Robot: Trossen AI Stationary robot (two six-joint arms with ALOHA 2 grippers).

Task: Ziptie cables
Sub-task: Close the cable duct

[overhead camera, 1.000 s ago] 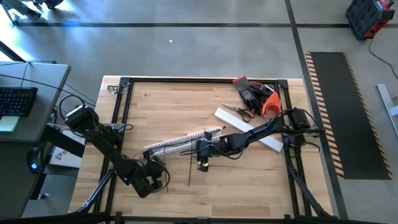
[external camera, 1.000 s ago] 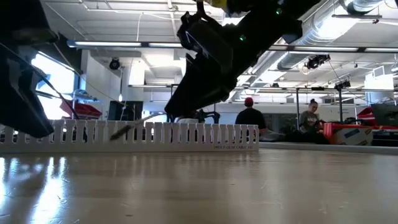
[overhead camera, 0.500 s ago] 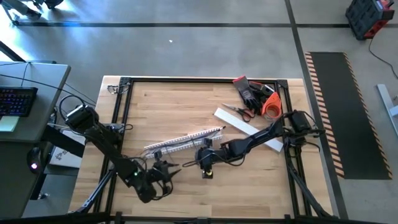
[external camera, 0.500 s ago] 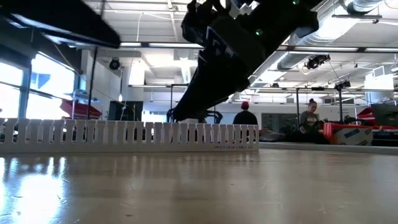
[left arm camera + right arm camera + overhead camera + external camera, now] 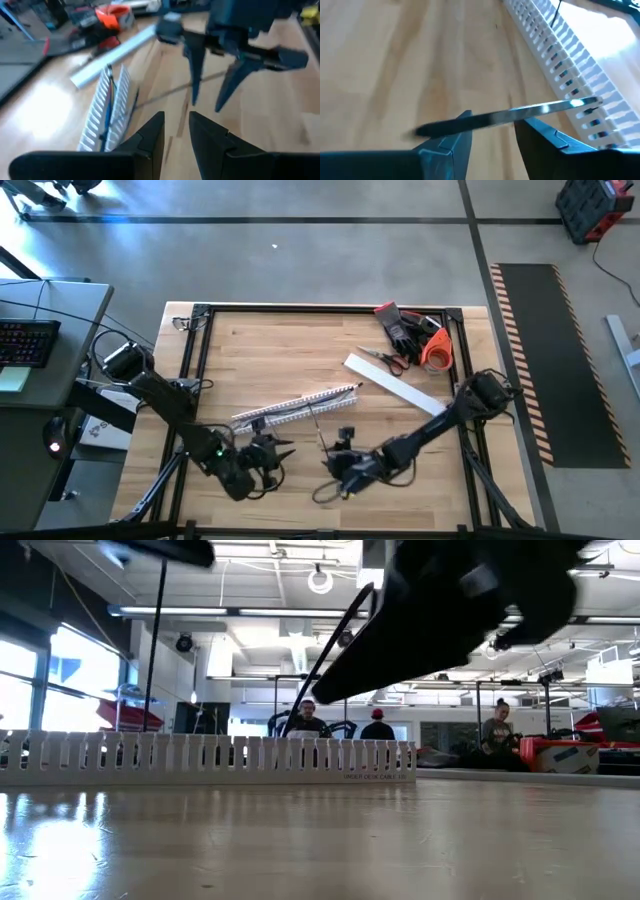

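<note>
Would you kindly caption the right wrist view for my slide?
Right gripper fingers flank a dark ziptie above the wooden table, beside the white slotted duct.

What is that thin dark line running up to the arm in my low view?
Observer: A ziptie. The right gripper holds it in its jaws, lifted off the table.
Operator: Where is the left gripper?
Observer: The left gripper is near the table's front edge, facing the right one. Its jaws are a little apart and empty.
Operator: Is anything inside the duct?
Observer: Yes. The cables lie along the inside of the duct, a blue one plainest.
</note>
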